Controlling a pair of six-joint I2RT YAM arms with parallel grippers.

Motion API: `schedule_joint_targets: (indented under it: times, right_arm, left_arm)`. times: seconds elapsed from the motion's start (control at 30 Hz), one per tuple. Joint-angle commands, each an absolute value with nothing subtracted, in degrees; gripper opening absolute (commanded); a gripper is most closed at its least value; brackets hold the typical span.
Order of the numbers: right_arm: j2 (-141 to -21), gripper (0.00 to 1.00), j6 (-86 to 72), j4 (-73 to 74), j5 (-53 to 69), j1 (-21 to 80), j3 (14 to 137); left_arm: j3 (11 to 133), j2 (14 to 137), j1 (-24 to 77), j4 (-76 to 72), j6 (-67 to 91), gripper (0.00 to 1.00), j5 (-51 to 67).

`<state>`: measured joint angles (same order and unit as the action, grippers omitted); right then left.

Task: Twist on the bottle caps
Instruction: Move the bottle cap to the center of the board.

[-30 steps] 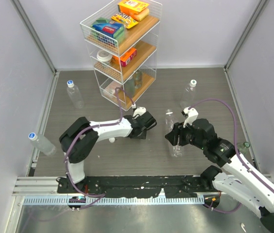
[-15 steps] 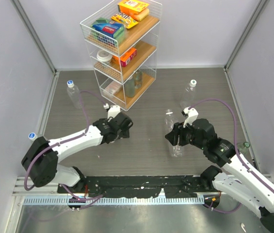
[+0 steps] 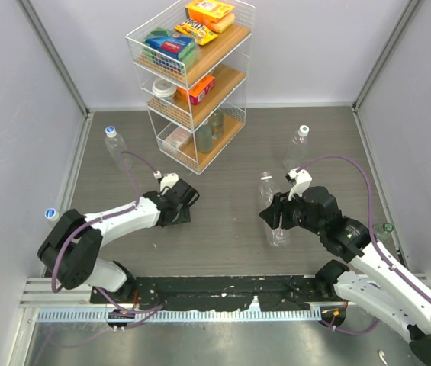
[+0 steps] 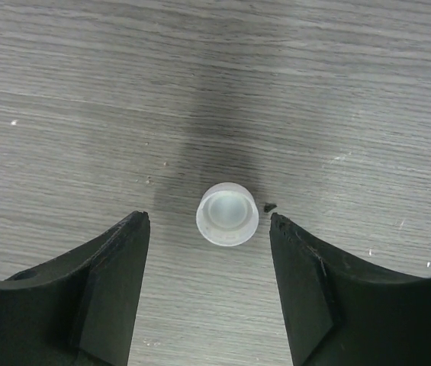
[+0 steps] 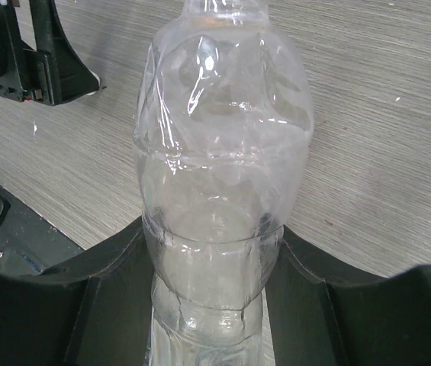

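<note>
The grey worktop [image 3: 238, 244] carries a wire rack [image 3: 192, 84] at the back. The left bottle [image 3: 117, 151] and the right bottle [image 3: 297, 149] sit on either side of it. A small white cap [image 4: 227, 215] lies flat on the worktop.

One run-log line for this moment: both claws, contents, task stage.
left claw: open, straddling loose cap, not touching | right claw: shut on upright uncapped bottle | stage: cap not yet picked

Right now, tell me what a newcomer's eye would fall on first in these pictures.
The wire rack at the back of the table, stacked with bright boxes, draws the eye first. Nearer, right of centre, the right tool is clamped on an upright clear bottle. To the left, the left tool hangs open over a small white cap lying on the table, a finger on each side, neither touching it.
</note>
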<state>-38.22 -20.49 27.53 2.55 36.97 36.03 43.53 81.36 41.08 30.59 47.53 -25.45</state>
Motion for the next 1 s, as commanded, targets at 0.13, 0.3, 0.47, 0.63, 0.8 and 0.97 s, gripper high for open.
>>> schedule_joint_targets:
  times: [0.13,0.3,0.47,0.63,0.8,0.97]
  right_arm:
    - [-37.35,0.44,-20.21,25.75,1.93,36.91,36.83]
    - [-37.35,0.44,-20.21,25.75,2.11,36.91,36.83]
    - [-37.35,0.44,-20.21,25.75,1.85,36.91,36.91]
    - [-37.44,0.44,-20.21,25.93,1.41,36.91,36.91]
    - [-37.44,0.44,-20.30,25.93,1.14,36.91,36.91]
    - [-37.44,0.44,-20.21,25.75,1.41,36.91,36.91]
  left_arm:
    - [42.98,84.72,40.43,23.73,46.59,0.47,-22.24]
    - [45.52,87.97,39.29,25.22,45.70,0.28,-21.71]
    - [44.04,86.05,39.29,20.85,46.14,0.25,-15.14]
    - [40.08,82.27,39.29,7.41,48.33,0.28,4.36]
    - [38.85,82.79,39.37,0.35,52.82,0.37,15.46]
    - [38.06,86.65,39.73,-9.99,57.82,0.43,25.64]
